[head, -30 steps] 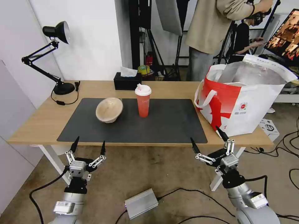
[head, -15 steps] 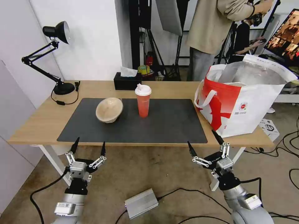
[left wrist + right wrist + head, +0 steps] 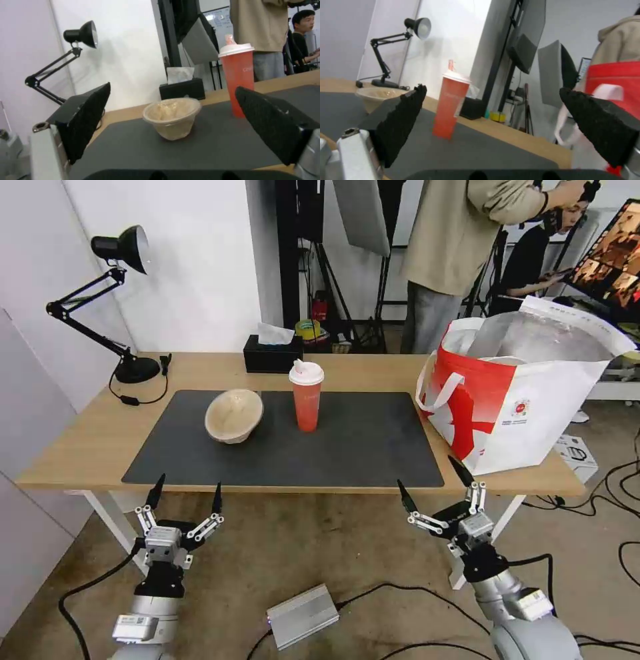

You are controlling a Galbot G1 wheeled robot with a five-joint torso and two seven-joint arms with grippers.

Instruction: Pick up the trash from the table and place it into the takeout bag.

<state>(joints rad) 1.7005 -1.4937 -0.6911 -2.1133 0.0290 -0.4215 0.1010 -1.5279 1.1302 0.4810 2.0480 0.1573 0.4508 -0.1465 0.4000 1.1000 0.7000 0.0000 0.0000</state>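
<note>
Head view: the beige pulp bowl (image 3: pixel 233 415) stands upright on the dark mat (image 3: pixel 347 447), left of centre on the bench (image 3: pixel 87 447), with the red drink cup (image 3: pixel 306 397) upright just to its right. The takeout bag (image 3: pixel 533 407) stands open at the bench's right end. Both arms hang below the near edge: the left gripper (image 3: pixel 185 493), jaws apart, sits almost straight in front of the bowl, and the right gripper (image 3: pixel 430 483), jaws apart, sits near the bag's corner.

Left wrist view: the bowl is framed between the spread jaws, directly ahead across the mat, the cup beyond it to one side.

Right wrist view: the cup stands ahead between the open jaws, the bag close beside.

The left arm looks nearer the bowl; the cup lies between the two
</note>
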